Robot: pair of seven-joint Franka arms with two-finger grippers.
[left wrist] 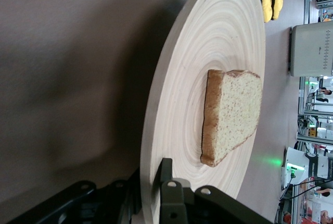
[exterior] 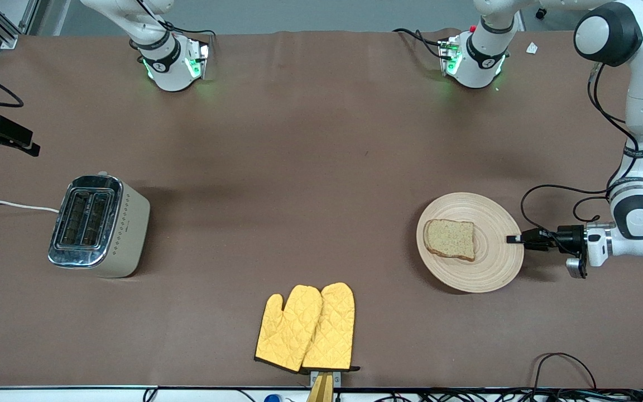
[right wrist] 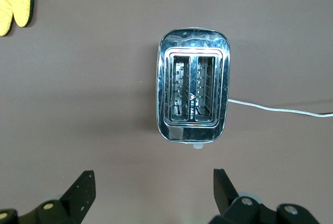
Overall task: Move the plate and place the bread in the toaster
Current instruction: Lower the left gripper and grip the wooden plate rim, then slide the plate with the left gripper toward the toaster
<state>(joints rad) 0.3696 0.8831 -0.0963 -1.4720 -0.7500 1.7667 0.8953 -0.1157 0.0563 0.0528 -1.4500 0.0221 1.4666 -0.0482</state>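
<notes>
Left arm folded down from its base at the left arm's end of the desk, forearm low, wrist turned level so the left tool [exterior: 514, 239] lies nearly horizontal just above the desk [exterior: 310, 167]. Left tool clamped tight on the rim of the plate [exterior: 494, 262] at the edge toward the left arm's end; in the left wrist view one finger [left wrist: 169, 182] over the top face of the rim, the other under it. Plate flat on the desk toward the left arm's end, nearer the front camera than both bases. Bread [exterior: 450, 239] flat on the plate, off-centre toward the toaster's side, crust edge facing the left tool in the left wrist view. Right arm waiting, reaching out past the desk edge at the right arm's end; right tool [exterior: 6, 137] up in the air, spread wide and holding nothing, camera looking straight down on the toaster [exterior: 98, 226]. Toaster upright on the desk toward the right arm's end, both slots up, white cord [exterior: 9, 205] running off the desk edge. Pair of yellow oven mitts [exterior: 306, 328] flat at the desk edge nearest the front camera, between toaster and plate, well apart from both.
</notes>
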